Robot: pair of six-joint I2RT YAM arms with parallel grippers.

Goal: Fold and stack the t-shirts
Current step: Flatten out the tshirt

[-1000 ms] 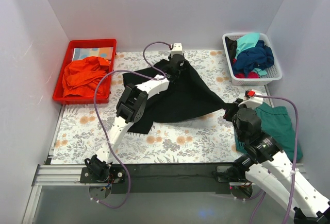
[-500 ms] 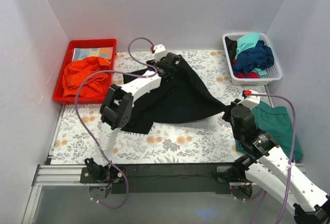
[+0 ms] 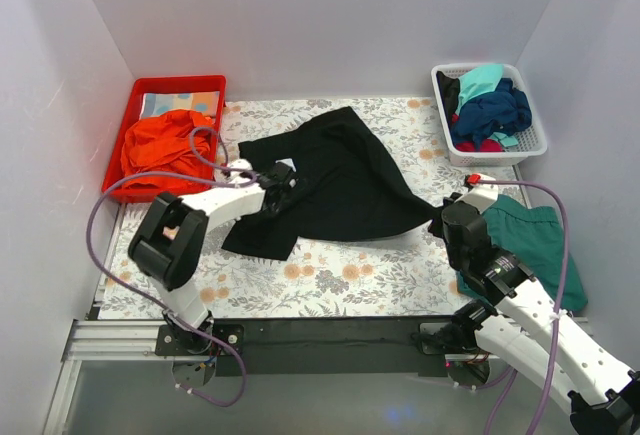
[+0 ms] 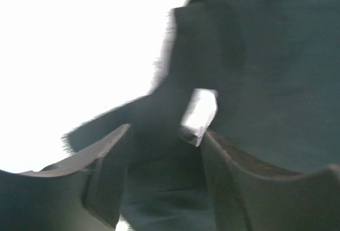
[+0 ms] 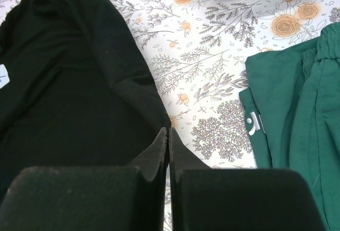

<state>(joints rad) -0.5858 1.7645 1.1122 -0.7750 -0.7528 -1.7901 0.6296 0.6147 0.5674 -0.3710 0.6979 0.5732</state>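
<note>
A black t-shirt [image 3: 345,180] lies spread on the flowered table, its right corner drawn to a point. My right gripper [image 3: 440,217] is shut on that corner; in the right wrist view the gripper [image 5: 168,131] has its jaws pressed together at the edge of the black cloth [image 5: 69,82]. My left gripper [image 3: 278,183] hovers low over the shirt's left part. In the left wrist view this gripper [image 4: 166,131] stands open, with black cloth [image 4: 265,56] and the white neck label [image 4: 200,113] just beyond its fingers. Turquoise [image 3: 482,80] and navy [image 3: 492,110] t-shirts lie piled in the basket.
A white basket [image 3: 487,158] stands at the back right. A red bin [image 3: 180,82] with orange cloth [image 3: 160,147] sits at the back left. A dark green garment [image 3: 535,240] lies on the table's right side, next to my right arm, also in the right wrist view [image 5: 297,114].
My left gripper opened and let go of the shirt's far edge, then swung to the front and left over the shirt's left part. The raised cloth dropped flat. The right gripper kept its hold.
</note>
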